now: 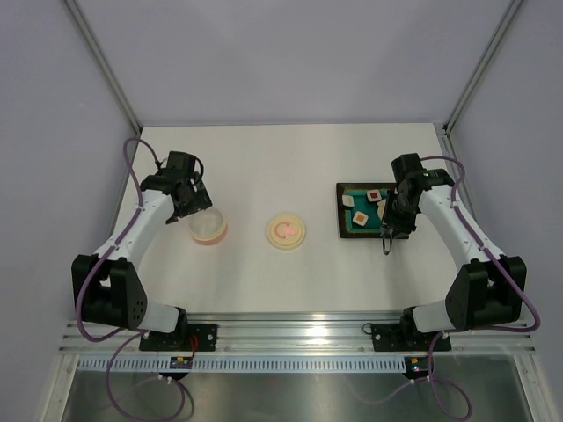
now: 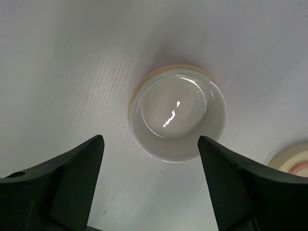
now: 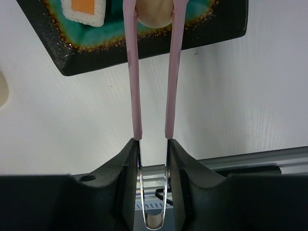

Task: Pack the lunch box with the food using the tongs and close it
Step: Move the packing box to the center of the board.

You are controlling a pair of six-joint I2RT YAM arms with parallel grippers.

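Tongs (image 3: 135, 96) clamped in right gripper (image 3: 153, 144), arms pinching cream lump (image 3: 154, 12) over tray (image 3: 226, 24); left gripper (image 2: 150, 142) wide above lunch box (image 2: 178, 115).

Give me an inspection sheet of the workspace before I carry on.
Surface: white table, no spills seen.
Job's things: box empty, lid off beside it; food on tray; tongs, tips either side of the lump.
Clutter: nothing seen.
Grippers: left gripper jaws open above box; right gripper jaws shut on tongs.
Cables: purple cables along both arms.
Surroundings: pale walls, metal frame.
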